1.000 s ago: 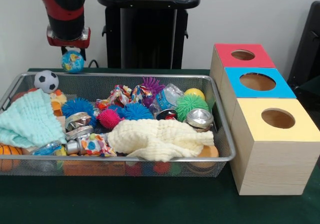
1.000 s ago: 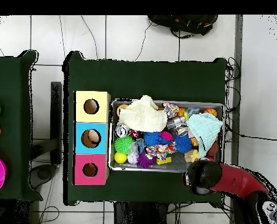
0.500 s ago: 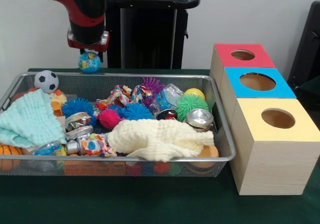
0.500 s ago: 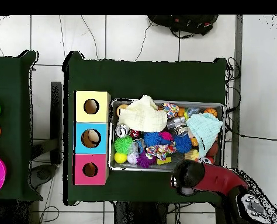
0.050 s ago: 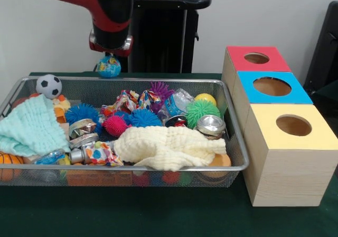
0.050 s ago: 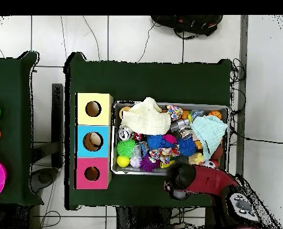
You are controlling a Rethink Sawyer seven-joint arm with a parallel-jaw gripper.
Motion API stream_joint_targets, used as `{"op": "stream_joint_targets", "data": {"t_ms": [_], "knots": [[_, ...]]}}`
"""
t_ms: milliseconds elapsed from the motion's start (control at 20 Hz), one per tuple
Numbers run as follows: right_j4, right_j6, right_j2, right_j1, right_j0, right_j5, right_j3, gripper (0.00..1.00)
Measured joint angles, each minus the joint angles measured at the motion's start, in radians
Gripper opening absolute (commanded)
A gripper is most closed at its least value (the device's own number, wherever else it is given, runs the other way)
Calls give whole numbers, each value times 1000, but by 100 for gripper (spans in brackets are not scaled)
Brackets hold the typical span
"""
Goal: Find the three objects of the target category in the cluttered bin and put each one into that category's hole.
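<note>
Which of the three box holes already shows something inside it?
The blue box's hole: overhead, a pale object shows inside. The yellow and red holes look dark.

No lettering, label, brand, number or sign can be read anywhere in either view: the printed wrappers (image 5: 101, 153) and cans (image 5: 210, 125) in the wire bin (image 5: 158, 171) carry patterns too small to make out, and the three wooden boxes (image 5: 280, 142) are unmarked.
</note>
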Motion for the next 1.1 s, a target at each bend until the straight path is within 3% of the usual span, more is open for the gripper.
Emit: {"op": "stream_joint_targets", "data": {"t_ms": [250, 550, 700, 950, 1100], "knots": [[37, 4, -7, 1, 43, 66, -22, 0], [82, 4, -7, 22, 71, 211, -95, 0], [109, 4, -7, 57, 84, 353, -184, 0], [136, 4, -7, 109, 92, 503, -312, 0], [145, 4, -8, 136, 99, 538, -385, 0]]}}
